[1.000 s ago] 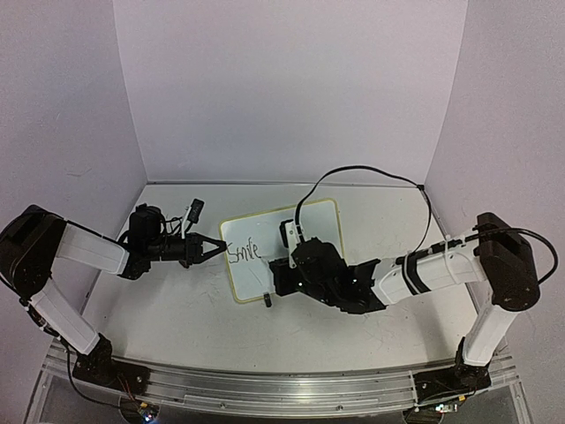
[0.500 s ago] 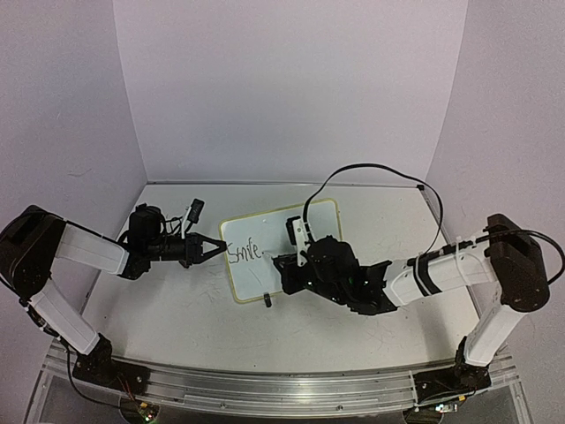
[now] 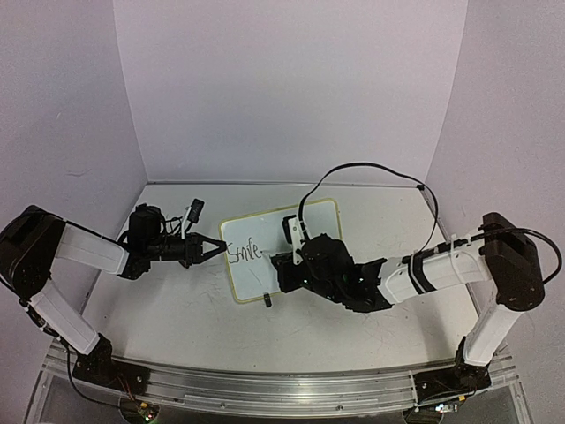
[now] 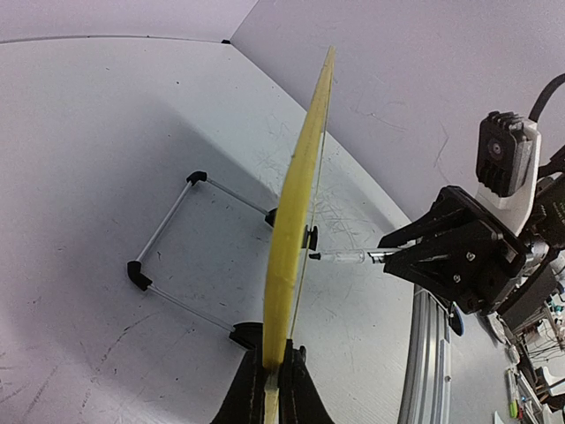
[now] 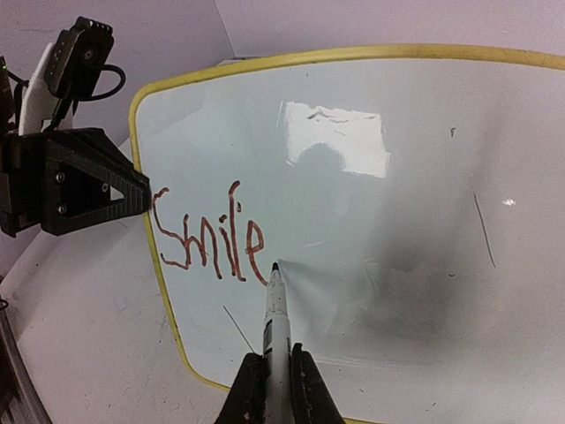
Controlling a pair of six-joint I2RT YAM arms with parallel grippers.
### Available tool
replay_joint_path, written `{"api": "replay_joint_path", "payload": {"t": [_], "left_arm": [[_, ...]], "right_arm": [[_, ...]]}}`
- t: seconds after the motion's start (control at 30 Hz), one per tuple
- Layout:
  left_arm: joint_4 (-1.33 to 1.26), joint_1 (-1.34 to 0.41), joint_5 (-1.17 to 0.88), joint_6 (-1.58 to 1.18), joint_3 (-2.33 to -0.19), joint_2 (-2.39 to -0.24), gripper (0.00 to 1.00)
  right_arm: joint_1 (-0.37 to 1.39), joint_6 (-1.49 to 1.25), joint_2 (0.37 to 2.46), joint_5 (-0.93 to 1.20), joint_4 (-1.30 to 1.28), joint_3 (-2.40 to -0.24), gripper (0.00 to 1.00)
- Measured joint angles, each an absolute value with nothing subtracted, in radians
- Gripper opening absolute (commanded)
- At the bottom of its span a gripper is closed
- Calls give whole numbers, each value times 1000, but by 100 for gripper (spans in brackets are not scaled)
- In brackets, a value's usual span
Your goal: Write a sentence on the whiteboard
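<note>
Right wrist: your left gripper (image 5: 144, 199) clamps the whiteboard (image 5: 397, 221) at 9 o'clock, steadying it, while your right gripper (image 5: 271, 389) pinches the marker (image 5: 276, 309) beside the sentence (image 5: 207, 238).

Pale lilac panels, a back wall (image 3: 282, 88) flanked by a left side wall (image 3: 53, 106) and a right side wall (image 3: 521, 106), enclose a scuffed white tabletop (image 3: 177, 309) under soft, even light. A metal rail (image 3: 265, 389) lines the table's near edge.

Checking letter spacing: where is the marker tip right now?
In the right wrist view, the marker, clamped in the right fingers, has its tip at the whiteboard, lower left, just right of the final e in Smile.
</note>
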State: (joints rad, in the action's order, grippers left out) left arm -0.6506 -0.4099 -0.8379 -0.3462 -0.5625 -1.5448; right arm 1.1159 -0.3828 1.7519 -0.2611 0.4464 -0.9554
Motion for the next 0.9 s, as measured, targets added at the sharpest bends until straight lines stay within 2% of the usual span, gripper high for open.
{"api": "replay_joint_path", "payload": {"t": [0.9], "left_arm": [[-646, -410, -834, -346, -563, -1544, 0]], "right_arm": [[1123, -413, 1768, -317, 378, -983, 0]]}}
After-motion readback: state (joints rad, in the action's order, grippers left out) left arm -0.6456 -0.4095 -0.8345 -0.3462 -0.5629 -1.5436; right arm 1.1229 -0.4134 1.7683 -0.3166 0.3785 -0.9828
